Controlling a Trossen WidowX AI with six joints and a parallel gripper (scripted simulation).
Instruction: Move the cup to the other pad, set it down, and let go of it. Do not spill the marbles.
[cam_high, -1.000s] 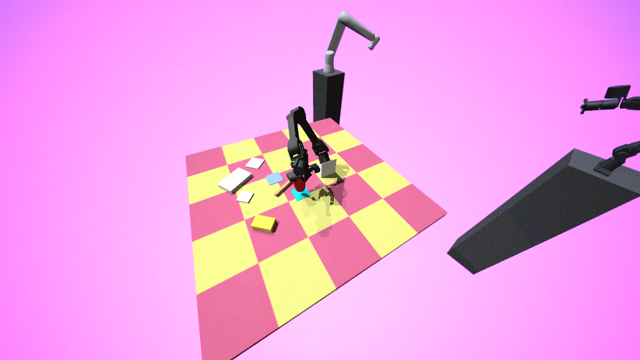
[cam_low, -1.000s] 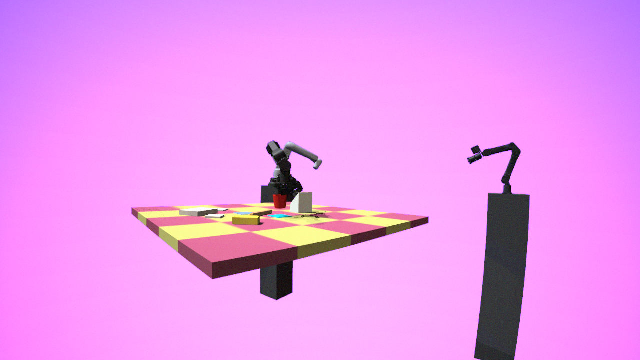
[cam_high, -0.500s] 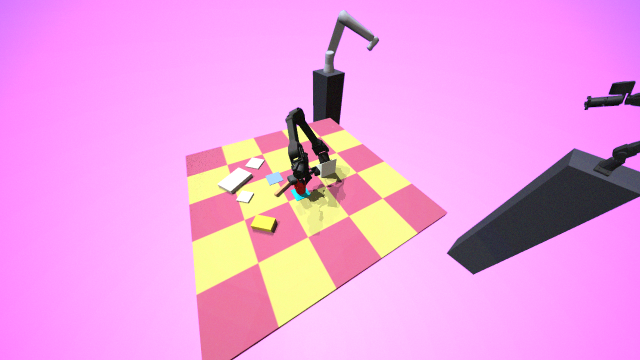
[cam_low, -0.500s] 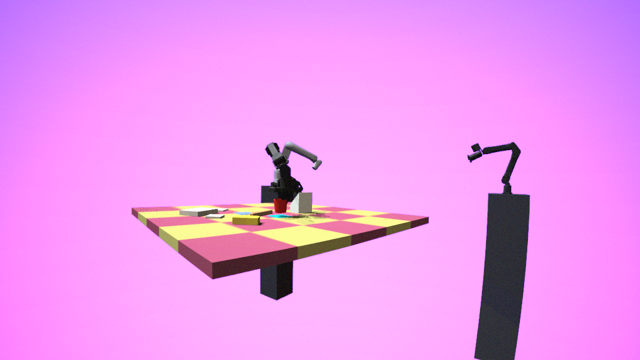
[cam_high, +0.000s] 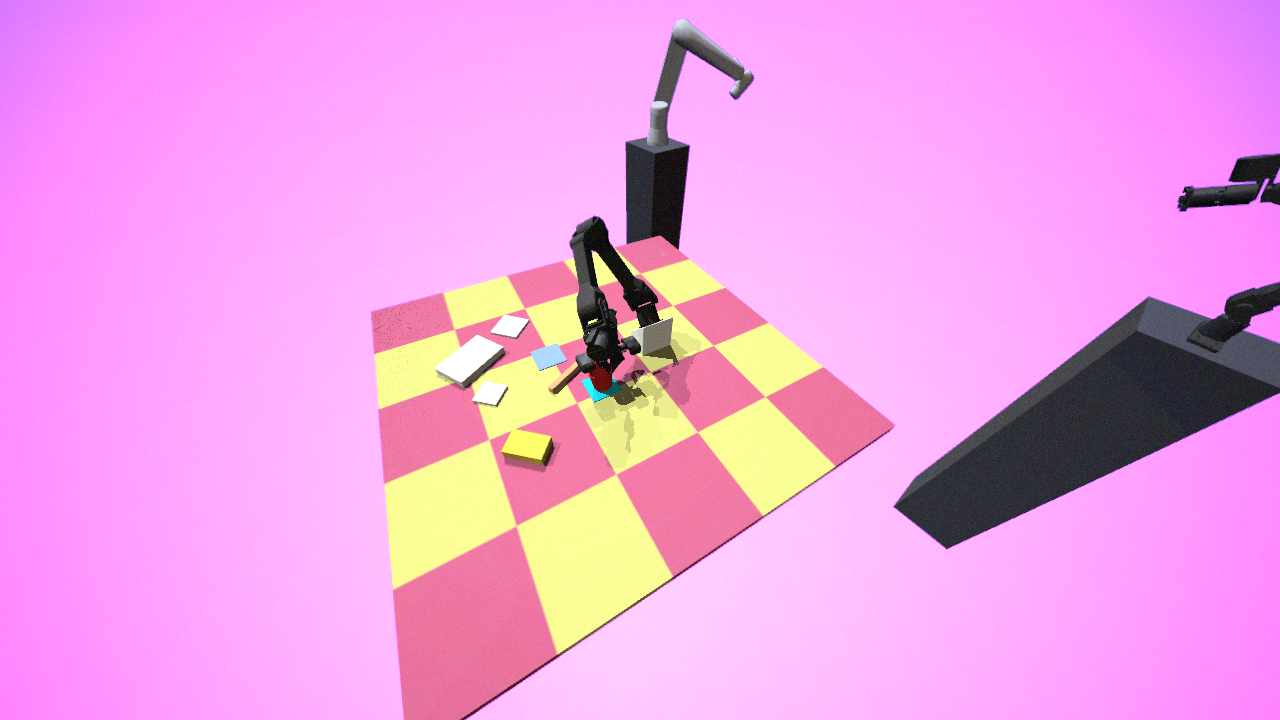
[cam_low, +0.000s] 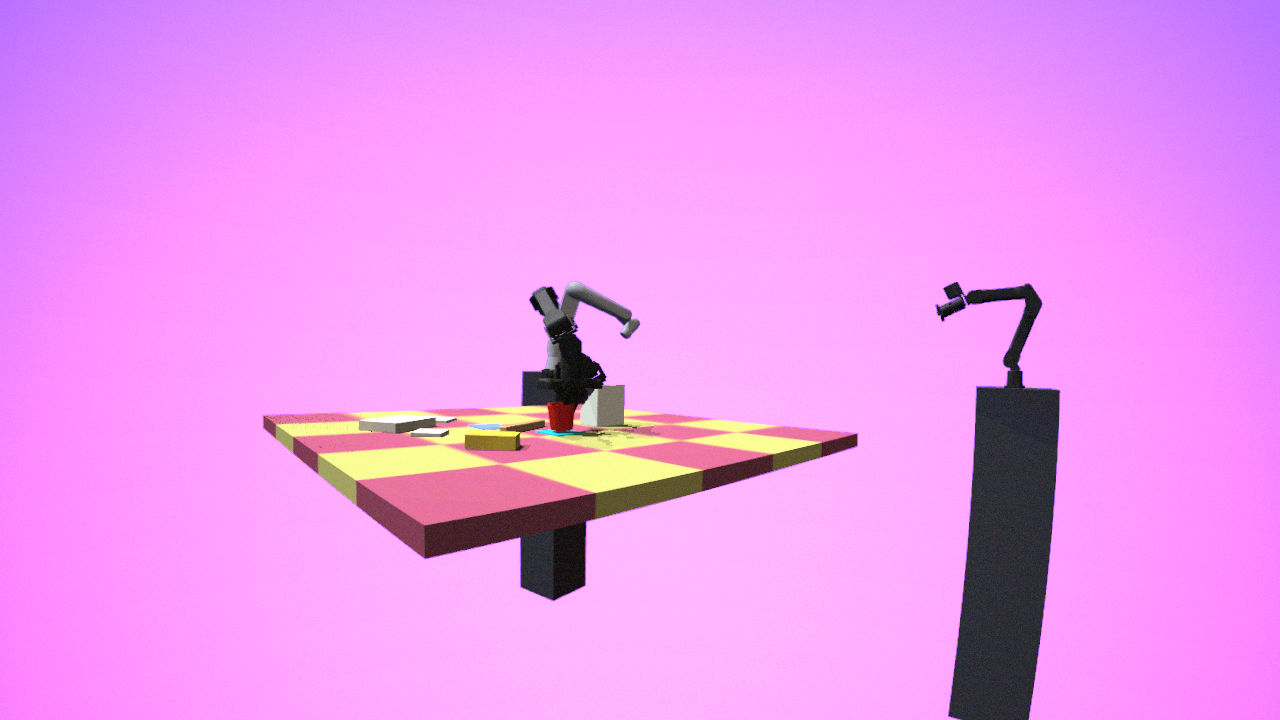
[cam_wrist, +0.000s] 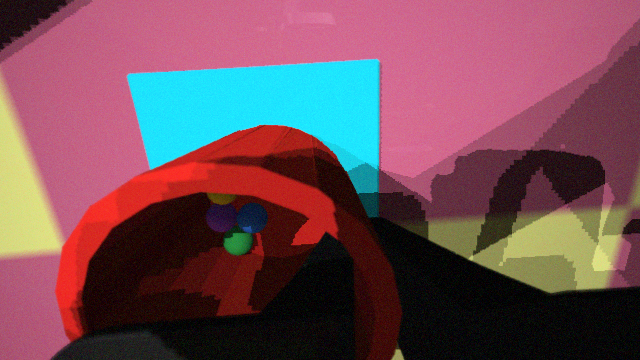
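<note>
Over the cyan pad (cam_high: 597, 387): hand (cam_high: 601, 365) clamped on the red cup (cam_high: 602, 377).

Top view: the black arm (cam_high: 590, 268) folds up from its base and bends steeply down, the hand pointing at the checkered desk (cam_high: 572, 537); the cup sits at the cyan pad, with the light blue pad (cam_high: 546, 357) and a wooden stick (cam_high: 562, 379) just beside. Exterior view: the cup (cam_low: 561, 415) stands upright, its base at or barely above the pad (cam_low: 547, 433); contact cannot be told. Wrist view: one dark finger (cam_wrist: 320, 280) lies inside the cup's rim (cam_wrist: 200, 175), gripping the wall; four marbles (cam_wrist: 235, 220) rest clustered at the bottom.
</note>
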